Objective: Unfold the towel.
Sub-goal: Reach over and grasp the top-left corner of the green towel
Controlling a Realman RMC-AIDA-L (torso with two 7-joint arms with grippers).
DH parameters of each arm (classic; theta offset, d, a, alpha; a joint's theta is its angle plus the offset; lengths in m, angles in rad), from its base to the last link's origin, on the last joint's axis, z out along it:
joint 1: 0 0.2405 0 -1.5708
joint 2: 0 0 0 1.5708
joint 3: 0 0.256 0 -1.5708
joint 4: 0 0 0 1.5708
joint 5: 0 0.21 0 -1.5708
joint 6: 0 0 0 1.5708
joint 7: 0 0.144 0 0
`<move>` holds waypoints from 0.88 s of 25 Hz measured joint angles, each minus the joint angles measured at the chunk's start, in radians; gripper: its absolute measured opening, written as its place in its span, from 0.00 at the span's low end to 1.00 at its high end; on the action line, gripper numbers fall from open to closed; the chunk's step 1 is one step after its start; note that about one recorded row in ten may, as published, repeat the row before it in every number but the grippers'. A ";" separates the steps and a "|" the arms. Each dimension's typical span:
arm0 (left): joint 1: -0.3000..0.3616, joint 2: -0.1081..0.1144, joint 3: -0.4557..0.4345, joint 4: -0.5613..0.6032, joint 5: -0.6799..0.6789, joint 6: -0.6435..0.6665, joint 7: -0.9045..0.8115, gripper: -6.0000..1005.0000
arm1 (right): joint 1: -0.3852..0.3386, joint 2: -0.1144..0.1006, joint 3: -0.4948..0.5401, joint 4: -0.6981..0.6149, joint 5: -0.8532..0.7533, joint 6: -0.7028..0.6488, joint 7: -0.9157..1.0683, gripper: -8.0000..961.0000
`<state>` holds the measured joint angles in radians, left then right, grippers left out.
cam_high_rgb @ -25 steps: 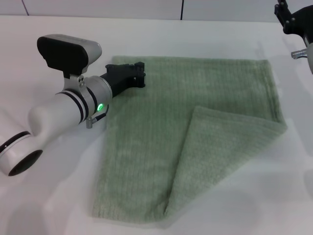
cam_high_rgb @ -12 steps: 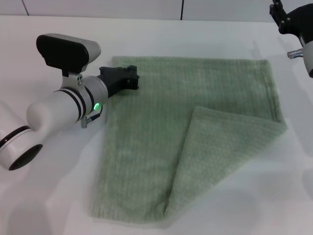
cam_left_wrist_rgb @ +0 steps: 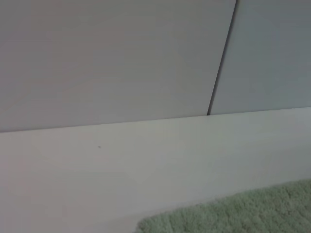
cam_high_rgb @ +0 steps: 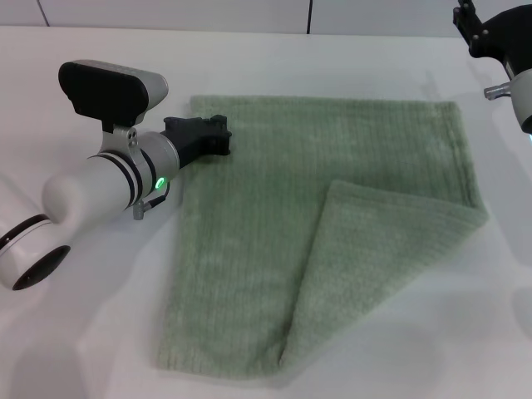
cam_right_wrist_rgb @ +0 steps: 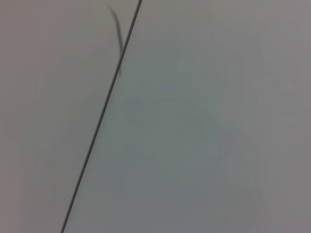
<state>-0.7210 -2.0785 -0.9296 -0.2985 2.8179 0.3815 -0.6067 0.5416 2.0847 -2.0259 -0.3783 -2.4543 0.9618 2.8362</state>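
Sage towel (cam_high_rgb: 332,241), corner folded; left claw (cam_high_rgb: 218,133) over edge.

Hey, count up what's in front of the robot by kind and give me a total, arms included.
Towels: 1, the green towel, lying on the table with one corner folded over.
Grippers: 2, the left gripper at the towel's far left corner, and the right gripper raised off beyond the towel's far right corner.
Tables: 1.
Total: 4.

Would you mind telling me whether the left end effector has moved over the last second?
Yes. In the head view the left end effector has drawn back toward the robot's left, nearer the towel's left edge; the towel itself lies unchanged.
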 joint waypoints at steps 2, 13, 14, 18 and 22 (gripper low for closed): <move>0.000 0.000 0.000 0.000 0.000 0.000 0.000 0.01 | 0.001 0.000 -0.001 -0.001 0.000 0.000 0.000 0.77; 0.002 0.000 0.002 -0.001 0.000 0.002 0.001 0.01 | -0.010 0.000 -0.002 -0.121 0.002 -0.155 0.012 0.76; 0.002 -0.001 0.002 -0.001 0.000 0.002 0.001 0.01 | -0.010 0.000 -0.002 -0.121 0.002 -0.155 0.012 0.76; 0.006 -0.001 0.003 -0.001 0.000 0.002 0.000 0.01 | -0.022 -0.006 0.014 -0.319 0.006 -0.423 0.012 0.76; 0.009 -0.001 0.005 -0.001 0.000 0.002 -0.003 0.01 | -0.042 -0.011 0.046 -0.470 0.002 -0.631 -0.003 0.76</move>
<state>-0.7120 -2.0798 -0.9246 -0.2993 2.8180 0.3837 -0.6096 0.4994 2.0739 -1.9796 -0.8478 -2.4523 0.3307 2.8335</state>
